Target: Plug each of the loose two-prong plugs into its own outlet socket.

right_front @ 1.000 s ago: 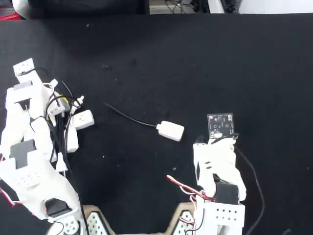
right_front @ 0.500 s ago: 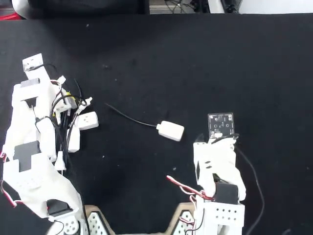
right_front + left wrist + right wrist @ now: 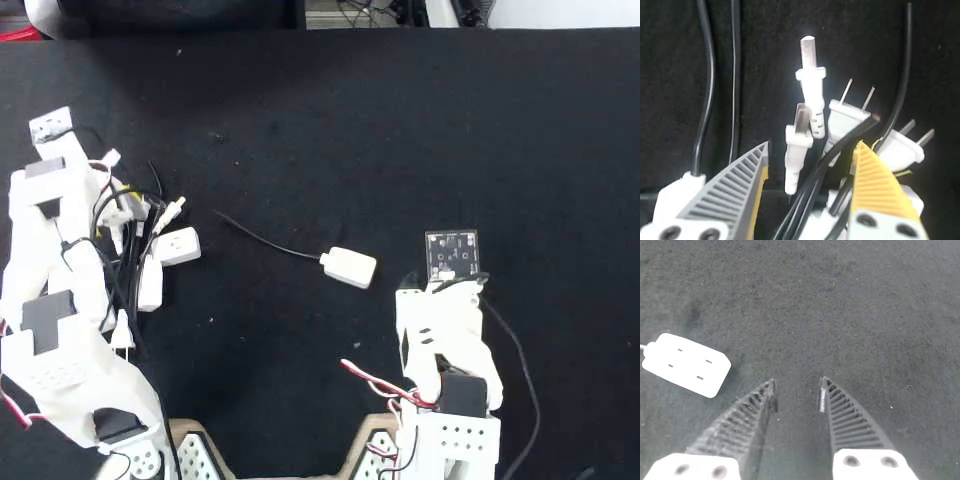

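A tangle of white two-prong plugs (image 3: 849,116) and black cables (image 3: 128,215) lies at the table's left side beside the left arm (image 3: 50,260). My left gripper (image 3: 812,146) is open, and several plugs and cables from that tangle run between its fingers. One slim plug (image 3: 808,85) points away from the gripper, and another (image 3: 904,145) lies to the side. A white outlet socket (image 3: 178,246) touches the tangle. A second white socket (image 3: 349,267) on a thin black cable lies mid-table. My right gripper (image 3: 797,390) is open over bare cloth, and this socket (image 3: 686,364) lies just off one fingertip.
Black cloth (image 3: 400,130) covers the whole table, and its far half is bare. The right arm (image 3: 445,350) stands at the near edge with a dark square board (image 3: 452,255) at its tip. A long white piece (image 3: 150,285) lies by the left arm.
The left arm swung a little to the right, then back left. The plug tangle and the socket beside it shifted slightly right. The right arm has kept still.
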Action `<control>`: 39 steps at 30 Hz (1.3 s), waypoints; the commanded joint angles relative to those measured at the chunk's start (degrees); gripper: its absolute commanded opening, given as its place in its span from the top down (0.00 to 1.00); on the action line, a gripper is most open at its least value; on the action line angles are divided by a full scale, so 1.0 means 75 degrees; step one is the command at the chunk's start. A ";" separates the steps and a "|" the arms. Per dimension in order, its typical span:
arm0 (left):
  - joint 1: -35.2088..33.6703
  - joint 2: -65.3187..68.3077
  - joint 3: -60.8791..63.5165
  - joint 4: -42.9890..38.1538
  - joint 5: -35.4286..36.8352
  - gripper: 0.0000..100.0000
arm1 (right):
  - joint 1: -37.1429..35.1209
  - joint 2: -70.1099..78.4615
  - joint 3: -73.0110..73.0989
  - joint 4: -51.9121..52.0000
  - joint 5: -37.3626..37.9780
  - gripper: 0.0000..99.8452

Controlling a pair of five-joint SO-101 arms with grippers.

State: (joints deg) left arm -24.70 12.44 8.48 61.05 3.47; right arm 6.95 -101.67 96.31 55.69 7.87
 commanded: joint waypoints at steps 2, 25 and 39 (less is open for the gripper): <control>-0.0088 -0.0434 -0.0686 0.0656 -0.0023 0.74 | -0.0070 -0.0147 -0.0018 -0.0199 0.0012 0.87; -0.0111 0.0832 -0.0252 -0.0598 0.0012 0.79 | -0.0070 -0.0147 0.0018 -0.0223 0.0012 0.87; 0.0252 -0.0844 -0.0287 0.0363 -0.0035 0.97 | -0.0070 -0.0147 0.0018 -0.0223 0.0012 0.87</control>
State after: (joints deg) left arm -23.12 14.73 8.66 60.53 3.38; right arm 6.95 -101.67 96.75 55.60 7.87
